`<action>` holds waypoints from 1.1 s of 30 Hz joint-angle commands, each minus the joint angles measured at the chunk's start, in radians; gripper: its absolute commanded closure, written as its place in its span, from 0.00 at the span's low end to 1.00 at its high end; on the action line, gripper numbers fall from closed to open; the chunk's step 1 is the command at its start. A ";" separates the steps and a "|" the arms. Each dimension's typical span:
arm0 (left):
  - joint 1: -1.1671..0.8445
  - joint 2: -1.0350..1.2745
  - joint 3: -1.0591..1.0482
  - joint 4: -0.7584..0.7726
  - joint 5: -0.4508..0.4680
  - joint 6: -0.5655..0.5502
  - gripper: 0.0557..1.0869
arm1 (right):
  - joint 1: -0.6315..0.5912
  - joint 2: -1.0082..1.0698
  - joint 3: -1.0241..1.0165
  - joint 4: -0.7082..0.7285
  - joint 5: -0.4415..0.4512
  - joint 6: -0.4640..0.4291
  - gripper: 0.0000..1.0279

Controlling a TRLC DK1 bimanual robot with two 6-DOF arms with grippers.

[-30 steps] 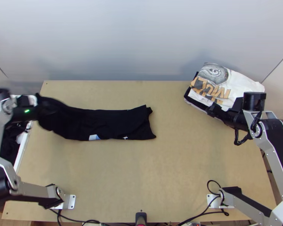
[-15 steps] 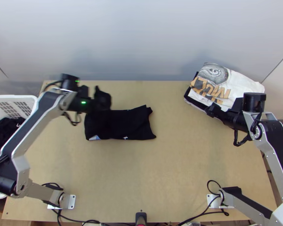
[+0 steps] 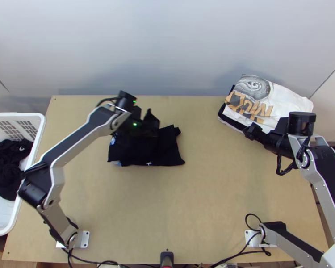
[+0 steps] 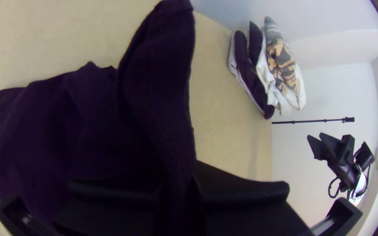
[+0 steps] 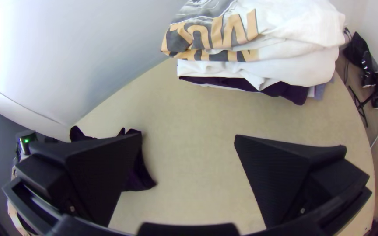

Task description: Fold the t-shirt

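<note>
One part of the t-shirt (image 3: 165,151) seems pinched in our left gripper (image 4: 193,180), so we should lower it square before releasing, our right gripper (image 5: 188,137) wide.

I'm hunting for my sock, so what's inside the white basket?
Bunched black cloth lies inside the white basket. Whatever is under that cloth is covered, so I can't tell.

The left arm (image 3: 78,139) is bending at its elbow (image 3: 35,186), its forearm slanting inward and away from its base, and the left gripper (image 3: 146,128) is pointing toward the middle, its jaws pressing close together. The right arm (image 3: 324,178) is bending too, while the right gripper (image 3: 252,131) is angling inward, its jaws standing wide apart.
</note>
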 commanded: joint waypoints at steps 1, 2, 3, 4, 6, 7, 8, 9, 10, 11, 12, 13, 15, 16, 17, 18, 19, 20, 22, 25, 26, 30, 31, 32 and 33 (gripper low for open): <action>-0.088 0.113 0.086 0.003 -0.010 0.000 0.54 | 0.003 0.014 -0.011 0.018 0.000 0.007 0.04; -0.100 0.125 0.105 -0.006 -0.007 0.016 0.29 | 0.003 0.021 -0.014 0.023 0.000 0.008 0.04; -0.108 0.133 0.126 -0.011 -0.005 0.032 0.09 | 0.003 0.028 -0.016 0.024 0.000 0.011 0.04; -0.111 0.140 0.149 -0.011 -0.002 0.043 0.04 | 0.004 0.034 -0.017 0.026 0.000 0.013 0.04; -0.111 0.139 0.189 -0.012 0.013 0.043 0.04 | 0.012 0.046 -0.025 0.030 0.000 0.013 0.04; -0.109 0.131 0.207 -0.012 0.013 0.045 0.04 | 0.020 0.052 -0.031 0.035 0.000 0.016 0.04; -0.105 0.125 0.221 -0.012 0.013 0.045 0.04 | 0.029 0.060 -0.040 0.043 0.000 0.020 0.04; -0.100 0.116 0.230 -0.012 0.015 0.045 0.04 | 0.043 0.071 -0.048 0.047 0.000 0.020 0.04; -0.095 0.103 0.237 -0.007 0.013 0.051 0.04 | 0.052 0.083 -0.054 0.052 0.000 0.023 0.04; -0.082 0.096 0.244 -0.003 0.013 0.052 0.04 | 0.067 0.097 -0.060 0.064 0.000 0.025 0.04; -0.076 0.090 0.253 -0.003 0.013 0.052 0.04 | 0.086 0.112 -0.066 0.084 -0.004 0.030 0.04; -0.063 0.080 0.258 -0.003 0.015 0.054 0.04 | 0.104 0.130 -0.066 0.101 -0.016 0.036 0.04; -0.030 0.067 0.270 -0.003 0.013 0.059 0.04 | 0.135 0.178 -0.051 0.129 -0.099 0.085 0.04; -0.014 0.056 0.270 -0.003 0.013 0.066 0.04 | 0.144 0.209 -0.043 0.147 -0.167 0.114 0.04; 0.003 0.045 0.267 -0.004 0.013 0.080 0.04 | 0.149 0.245 -0.032 0.153 -0.243 0.145 0.04; 0.023 0.034 0.266 -0.007 0.013 0.088 0.04 | 0.155 0.287 -0.020 0.155 -0.313 0.160 0.04; 0.044 0.027 0.264 -0.018 0.013 0.105 0.04 | 0.162 0.327 -0.009 0.155 -0.354 0.165 0.04; 0.059 0.019 0.263 -0.050 0.008 0.134 0.04 | 0.176 0.367 0.001 0.155 -0.382 0.166 0.04; 0.092 0.007 0.261 -0.133 -0.038 0.209 0.04 | 0.213 0.419 0.024 0.155 -0.394 0.166 0.04; 0.139 -0.010 0.244 -0.268 -0.177 0.330 0.04 | 0.276 0.479 0.072 0.138 -0.426 0.229 0.08; 0.161 -0.010 0.240 -0.331 -0.186 0.362 0.04 | 0.299 0.492 0.098 0.109 -0.437 0.247 0.10; 0.225 -0.048 0.149 -0.440 -0.203 0.445 0.04 | 0.353 0.517 0.119 0.130 -0.435 0.208 0.09; 0.242 -0.070 0.109 -0.425 -0.209 0.456 0.04 | 0.354 0.528 0.112 0.159 -0.434 0.188 0.07; 0.248 -0.091 0.072 -0.412 -0.212 0.457 0.04 | 0.354 0.541 0.101 0.195 -0.428 0.171 0.04; 0.251 -0.110 0.042 -0.405 -0.217 0.457 0.04 | 0.353 0.558 0.093 0.225 -0.423 0.149 0.04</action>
